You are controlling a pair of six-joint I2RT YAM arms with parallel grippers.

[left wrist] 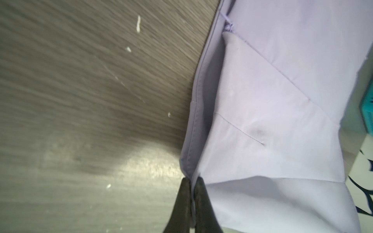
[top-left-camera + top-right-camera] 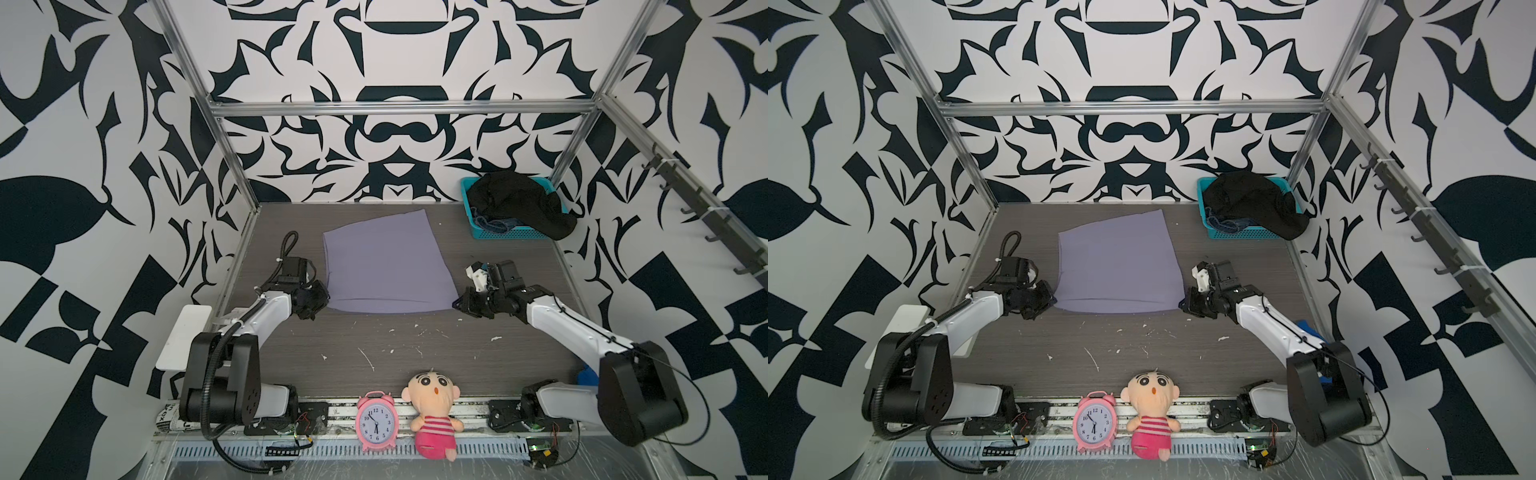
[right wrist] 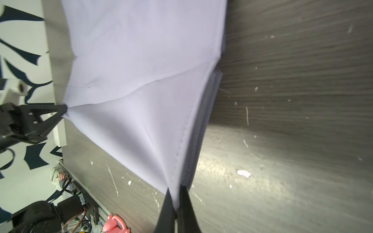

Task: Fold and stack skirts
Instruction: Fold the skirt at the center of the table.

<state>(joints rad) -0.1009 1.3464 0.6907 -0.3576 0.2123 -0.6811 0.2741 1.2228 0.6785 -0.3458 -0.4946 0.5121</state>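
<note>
A plain lavender-purple cloth skirt (image 2: 384, 266) lies spread in the middle of the grey wood-grain table (image 2: 415, 353), and both top views show it as a smooth, roughly four-sided sheet (image 2: 1117, 266) with its near edge stretched between the two arms. The left gripper (image 2: 325, 300) sits at the skirt's near left corner. In the left wrist view its black fingers (image 1: 183, 193) are pressed together on the hemmed edge of the cloth, so it is clamped on that corner. The right gripper (image 2: 457, 304) sits at the near right corner. In the right wrist view its jaws (image 3: 177, 188) are likewise pinched onto the fabric, with creases fanning across the cloth from the pinch toward the left gripper (image 3: 64, 110) on the far side. Well apart from this skirt, at the far right corner of the table, stands a teal plastic mesh basket (image 2: 513, 235). A plain black cloth skirt (image 2: 515, 199) is heaped in it and spills over its right rim, and a dark blue denim skirt (image 2: 495, 224) shows under the black one at the basket's near side. A pink round alarm clock (image 2: 376, 422) and a soft doll (image 2: 434, 415) in a striped pink outfit stand just beside each other at the near edge of the table, between the two arm bases.
</note>
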